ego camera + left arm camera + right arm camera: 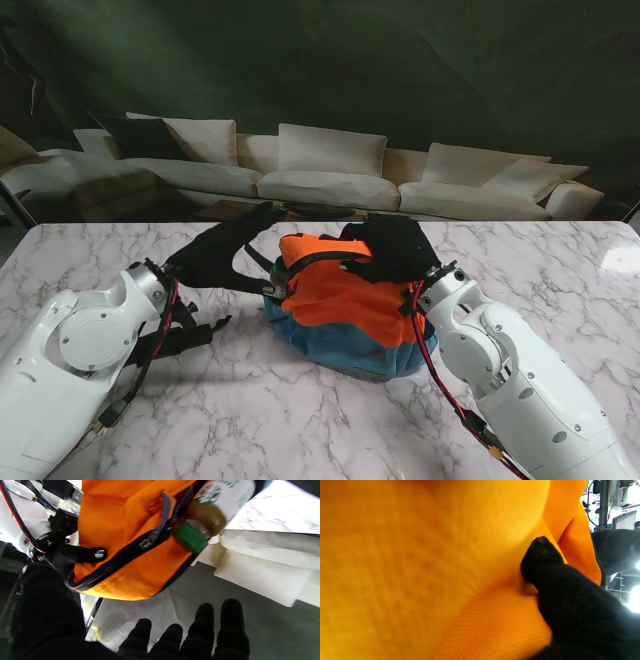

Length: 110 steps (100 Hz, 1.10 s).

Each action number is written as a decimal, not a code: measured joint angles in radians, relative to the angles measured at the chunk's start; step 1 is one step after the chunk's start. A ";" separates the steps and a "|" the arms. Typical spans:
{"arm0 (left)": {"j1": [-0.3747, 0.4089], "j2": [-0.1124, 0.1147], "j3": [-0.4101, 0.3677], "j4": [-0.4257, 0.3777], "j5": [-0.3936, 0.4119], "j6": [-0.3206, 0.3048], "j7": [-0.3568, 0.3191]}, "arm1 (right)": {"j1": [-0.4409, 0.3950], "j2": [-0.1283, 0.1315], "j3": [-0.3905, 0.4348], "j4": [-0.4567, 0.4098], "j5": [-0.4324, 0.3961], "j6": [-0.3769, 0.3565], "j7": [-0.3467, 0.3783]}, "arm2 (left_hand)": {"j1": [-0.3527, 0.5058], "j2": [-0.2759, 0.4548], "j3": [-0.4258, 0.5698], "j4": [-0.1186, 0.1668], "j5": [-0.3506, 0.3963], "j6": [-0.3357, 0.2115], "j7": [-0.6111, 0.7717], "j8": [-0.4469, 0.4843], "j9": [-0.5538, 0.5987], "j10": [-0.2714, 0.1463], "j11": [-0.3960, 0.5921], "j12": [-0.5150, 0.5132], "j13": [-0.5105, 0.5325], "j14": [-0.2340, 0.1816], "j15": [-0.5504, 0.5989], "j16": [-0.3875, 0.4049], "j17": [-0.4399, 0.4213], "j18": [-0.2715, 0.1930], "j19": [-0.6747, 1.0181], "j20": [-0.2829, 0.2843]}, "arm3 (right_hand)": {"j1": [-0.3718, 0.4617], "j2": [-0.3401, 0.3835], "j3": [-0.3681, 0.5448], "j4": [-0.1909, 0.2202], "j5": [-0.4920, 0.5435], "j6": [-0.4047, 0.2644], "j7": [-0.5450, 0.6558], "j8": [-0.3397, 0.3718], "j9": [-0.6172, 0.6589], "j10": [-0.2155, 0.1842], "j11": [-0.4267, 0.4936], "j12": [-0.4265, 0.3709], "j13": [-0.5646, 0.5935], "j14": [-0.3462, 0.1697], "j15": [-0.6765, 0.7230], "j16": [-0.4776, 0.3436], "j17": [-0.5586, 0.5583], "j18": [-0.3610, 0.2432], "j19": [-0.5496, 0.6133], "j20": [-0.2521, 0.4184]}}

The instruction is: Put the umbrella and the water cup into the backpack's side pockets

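Backpack (345, 305), soft orange cloth over a blue base, sits on the marble bench (300, 420) between my arms. Left of it, my left hand (215, 255) hovers with fingers (205, 620) spread and holding nothing. On top of it, my right hand (390, 250) presses into the ribbed orange fabric; whether it grips cannot be told. Water cup (212, 512), a smooth white-labelled bottle with a green cap, stands in the backpack's side pocket, cap outward. Umbrella, folded and black, lies on the bench by my left arm.
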 measured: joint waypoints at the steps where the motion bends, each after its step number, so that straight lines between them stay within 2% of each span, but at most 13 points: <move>1: -0.006 0.001 0.007 0.001 0.000 0.001 -0.002 | 0.000 0.000 0.000 0.000 0.001 0.000 0.000 | 0.000 -0.007 0.000 0.000 0.000 0.001 0.000 -0.002 0.000 0.001 0.000 0.000 0.000 0.000 0.000 0.000 0.000 0.000 0.000 0.000 | 0.000 0.000 0.000 0.000 0.000 0.000 0.000 0.000 0.000 0.000 0.000 0.000 0.000 0.000 0.000 0.000 0.000 0.000 0.000 0.000; 21: -0.102 0.002 0.101 0.009 -0.050 0.032 -0.067 | 0.004 0.000 -0.001 0.001 0.008 0.005 0.008 | 0.000 -0.031 0.000 0.000 -0.011 -0.004 -0.003 -0.025 -0.048 0.003 -0.004 -0.026 -0.047 0.003 -0.020 -0.014 -0.001 -0.002 -0.025 -0.015 | 0.000 0.000 0.000 0.000 0.000 0.000 0.000 0.000 0.000 0.000 0.000 0.000 0.000 0.000 0.000 0.000 0.000 0.000 0.000 0.000; 34: -0.149 0.002 0.156 0.030 -0.002 0.038 -0.052 | 0.008 0.000 -0.002 0.001 0.013 0.005 0.019 | 0.000 -0.042 0.000 0.000 -0.011 -0.012 -0.006 -0.079 -0.048 -0.008 -0.004 -0.027 -0.062 0.001 -0.021 -0.035 -0.001 -0.014 -0.030 -0.037 | 0.000 0.000 0.000 0.000 0.000 0.000 0.000 0.000 0.000 0.000 0.000 0.000 0.000 0.000 0.000 0.000 0.000 0.000 0.000 0.000; 49: -0.207 -0.008 0.208 0.079 0.000 0.113 -0.035 | 0.009 0.002 -0.002 -0.004 0.014 -0.007 0.029 | 0.001 -0.043 0.000 0.000 -0.011 -0.013 -0.009 -0.115 -0.048 -0.006 -0.004 -0.027 -0.074 0.004 -0.021 -0.037 0.000 -0.049 -0.038 -0.050 | 0.000 0.000 0.000 0.000 0.000 0.000 0.000 0.000 0.000 0.000 0.000 0.000 0.000 0.000 0.000 0.000 0.000 0.000 0.000 0.000; 58: -0.249 -0.013 0.246 0.124 0.003 0.129 -0.031 | 0.009 0.003 -0.005 -0.009 0.015 -0.011 0.034 | 0.003 -0.083 -0.009 0.000 -0.011 0.000 -0.010 -0.121 -0.049 0.001 -0.004 -0.028 -0.067 0.002 -0.021 -0.037 0.013 -0.077 -0.038 -0.050 | 0.000 0.000 0.000 0.000 0.000 0.000 0.000 0.000 0.000 0.000 0.000 0.000 0.000 0.000 0.001 0.000 0.000 0.000 0.000 0.000; 67: -0.282 -0.017 0.281 0.161 0.016 0.137 -0.016 | 0.009 0.004 -0.008 -0.013 0.018 -0.011 0.040 | 0.079 -0.085 -0.011 -0.001 -0.012 0.021 -0.010 -0.117 -0.048 0.026 -0.004 -0.028 -0.002 -0.022 -0.003 -0.037 0.045 -0.106 0.019 -0.050 | 0.000 0.000 0.000 0.000 0.000 0.000 0.000 0.000 0.000 0.000 0.000 0.000 0.000 0.000 0.002 0.000 0.000 0.000 0.000 0.000; 83: -0.325 -0.034 0.352 0.220 0.023 0.166 0.070 | 0.013 0.006 -0.016 -0.017 0.022 -0.012 0.055 | 0.287 -0.080 -0.001 0.048 -0.007 0.008 0.031 0.075 0.030 0.024 0.009 0.012 0.139 -0.101 0.061 -0.007 0.140 -0.179 0.184 -0.053 | 0.000 0.000 0.000 0.000 0.000 0.001 0.000 0.000 0.000 0.000 0.000 0.000 0.000 0.000 0.003 0.000 0.000 0.000 0.000 0.000; 90: -0.329 -0.046 0.361 0.229 0.023 0.186 0.090 | 0.014 0.006 -0.017 -0.018 0.022 -0.012 0.062 | 0.362 -0.033 -0.001 0.048 0.063 -0.039 0.080 0.115 0.118 -0.006 0.038 0.035 0.226 -0.132 0.093 0.009 0.199 -0.199 0.252 -0.048 | 0.000 0.000 0.000 0.000 -0.001 0.014 0.000 0.000 0.000 0.000 0.000 0.000 0.000 0.000 0.003 0.000 0.000 0.000 0.000 0.000; 96: -0.328 -0.056 0.367 0.233 0.019 0.205 0.116 | 0.014 0.008 -0.016 -0.021 0.022 -0.013 0.067 | 0.423 -0.016 -0.005 0.030 0.204 -0.083 0.168 0.167 0.266 -0.047 0.124 0.084 0.337 -0.156 0.140 0.032 0.260 -0.211 0.316 -0.031 | 0.011 0.008 0.000 0.000 -0.010 0.047 0.000 -0.001 0.000 0.008 0.000 0.000 0.000 0.000 0.002 0.000 0.000 0.000 0.000 0.000; 100: -0.325 -0.062 0.369 0.233 0.017 0.221 0.139 | 0.013 0.009 -0.013 -0.026 0.022 -0.013 0.077 | 0.462 -0.016 -0.006 0.011 0.351 -0.095 0.279 0.249 0.414 -0.079 0.205 0.123 0.426 -0.170 0.189 0.058 0.311 -0.212 0.339 -0.029 | 0.012 0.023 -0.001 0.000 -0.025 0.081 0.000 -0.011 -0.007 0.014 -0.002 0.001 0.000 0.000 -0.023 -0.005 -0.007 0.000 -0.005 0.000; 101: -0.324 -0.064 0.370 0.233 0.017 0.224 0.147 | 0.013 0.009 -0.012 -0.027 0.022 -0.013 0.081 | 0.472 -0.025 -0.006 0.003 0.419 -0.096 0.332 0.280 0.486 -0.086 0.242 0.146 0.470 -0.172 0.219 0.076 0.332 -0.210 0.351 -0.029 | 0.012 0.033 -0.002 0.000 -0.027 0.085 0.000 -0.014 -0.012 0.016 -0.003 0.001 0.000 0.000 -0.035 -0.006 -0.015 0.000 -0.008 0.000; 107: -0.316 -0.072 0.372 0.234 0.032 0.229 0.195 | 0.009 0.012 -0.001 -0.043 0.020 -0.016 0.122 | 0.486 -0.036 -0.006 -0.024 0.530 -0.109 0.449 0.317 0.618 -0.109 0.282 0.210 0.552 -0.185 0.282 0.113 0.379 -0.209 0.386 -0.029 | 0.008 0.074 -0.015 0.005 -0.076 0.115 0.015 -0.022 -0.068 0.022 -0.025 -0.001 -0.004 0.000 -0.103 -0.017 -0.068 0.001 -0.031 0.000; 110: -0.313 -0.075 0.372 0.235 0.058 0.228 0.215 | 0.006 0.014 0.008 -0.054 0.020 -0.021 0.156 | 0.486 -0.037 -0.006 -0.037 0.558 -0.117 0.512 0.331 0.676 -0.114 0.300 0.250 0.582 -0.193 0.307 0.134 0.407 -0.209 0.407 -0.029 | -0.031 0.094 -0.024 0.022 -0.110 0.126 0.016 -0.026 -0.115 0.022 -0.047 -0.017 -0.031 0.003 -0.150 -0.017 -0.102 0.001 -0.042 0.000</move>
